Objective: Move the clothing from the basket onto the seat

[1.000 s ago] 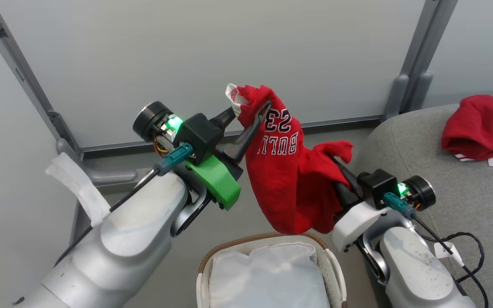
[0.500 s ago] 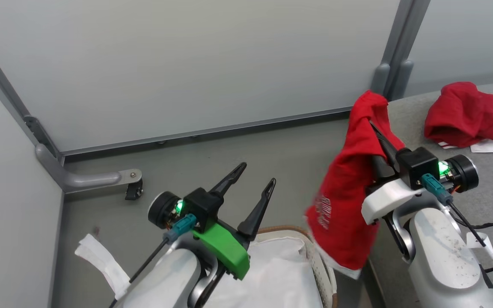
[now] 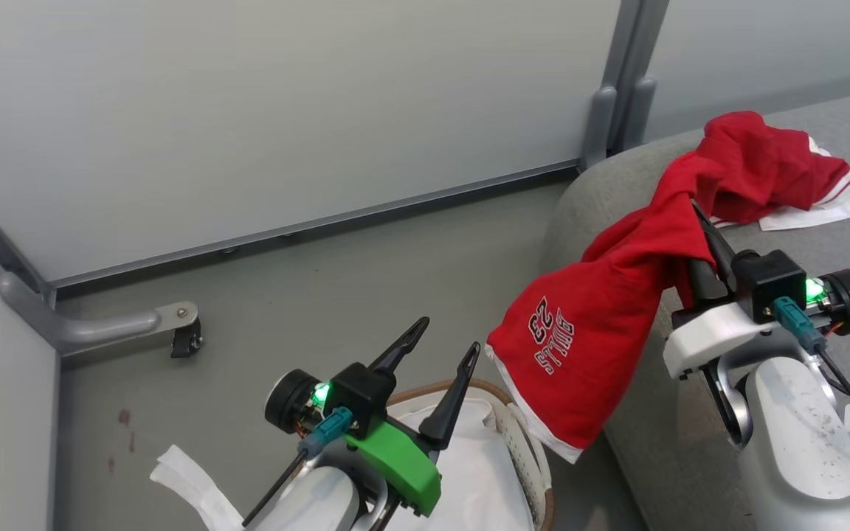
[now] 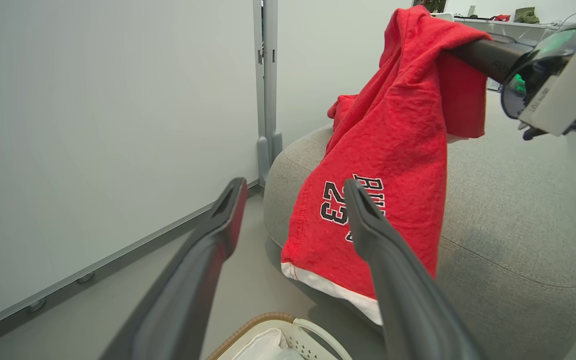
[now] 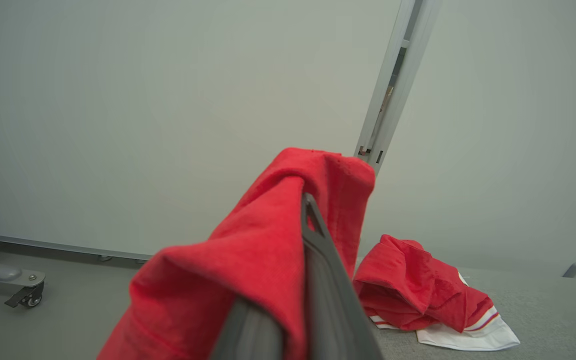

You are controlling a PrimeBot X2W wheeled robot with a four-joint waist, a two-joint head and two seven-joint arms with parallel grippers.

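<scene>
My right gripper (image 3: 694, 217) is shut on a red lettered garment (image 3: 602, 324), which hangs from it over the rounded edge of the grey seat (image 3: 838, 236). The right wrist view shows the shut fingers (image 5: 313, 235) wrapped in that red cloth (image 5: 248, 270). A second red garment (image 3: 772, 162) with white trim lies crumpled on the seat behind. Low over the white basket (image 3: 521, 450), my left gripper (image 3: 448, 334) is open and holds nothing. The left wrist view looks between my open left gripper (image 4: 294, 184) at the hanging garment (image 4: 393, 150) and the seat (image 4: 508, 225).
Pale wall panels stand behind, joined by a grey metal post (image 3: 609, 96). A panel foot with a caster (image 3: 181, 335) sticks out over the grey floor (image 3: 322, 295) at the left. A white liner (image 3: 469, 472) fills the basket. Black cables hang beside my right forearm.
My left gripper let go of the lettered garment, opened wide and dropped towards the basket. The right gripper carried the garment rightwards to the seat's edge. The head view turned too.
</scene>
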